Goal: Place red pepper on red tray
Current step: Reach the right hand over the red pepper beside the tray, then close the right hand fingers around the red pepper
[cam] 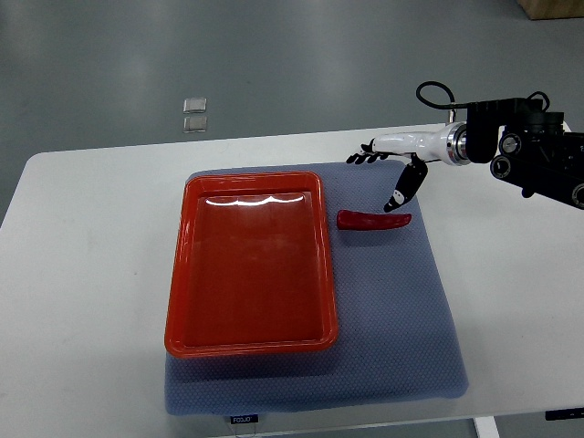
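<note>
A long red pepper point(372, 220) lies flat on the blue-grey mat point(401, 310), just right of the red tray point(179, 301). The tray holds nothing. My right hand point(387, 172) comes in from the right edge and hovers just above and behind the pepper. Its fingers point(361, 157) are spread out to the left and its thumb point(406, 186) points down toward the pepper's right end. It holds nothing. The left arm does not show.
The mat lies on a white table point(82, 274). Two small clear squares point(194, 114) lie on the grey floor beyond the table's far edge. A cardboard box corner point(552, 7) shows at the top right.
</note>
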{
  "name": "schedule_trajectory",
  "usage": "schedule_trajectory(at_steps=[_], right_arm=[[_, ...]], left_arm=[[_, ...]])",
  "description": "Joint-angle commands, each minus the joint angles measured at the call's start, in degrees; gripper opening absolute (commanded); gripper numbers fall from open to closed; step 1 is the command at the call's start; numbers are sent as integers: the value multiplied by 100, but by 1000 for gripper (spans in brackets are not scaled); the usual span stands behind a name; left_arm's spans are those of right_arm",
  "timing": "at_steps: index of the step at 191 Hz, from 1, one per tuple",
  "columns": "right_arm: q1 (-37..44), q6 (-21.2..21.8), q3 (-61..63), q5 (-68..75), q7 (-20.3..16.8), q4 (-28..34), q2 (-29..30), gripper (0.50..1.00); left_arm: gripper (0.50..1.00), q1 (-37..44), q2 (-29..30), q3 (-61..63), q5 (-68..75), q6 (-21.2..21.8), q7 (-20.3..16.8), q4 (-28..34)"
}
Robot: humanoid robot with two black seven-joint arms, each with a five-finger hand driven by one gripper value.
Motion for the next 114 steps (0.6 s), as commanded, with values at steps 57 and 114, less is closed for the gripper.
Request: schedule_trajectory(at_steps=[57,114], right_arm=[[-211,-411,-558,-182,-867,-111,398,905],[-167,-455,-497,-50,-1473,-146,653,905]], left_arm=[[1000,0,0,0,0,0,1,0],[1000,0,0,0,0,0,1,0]])
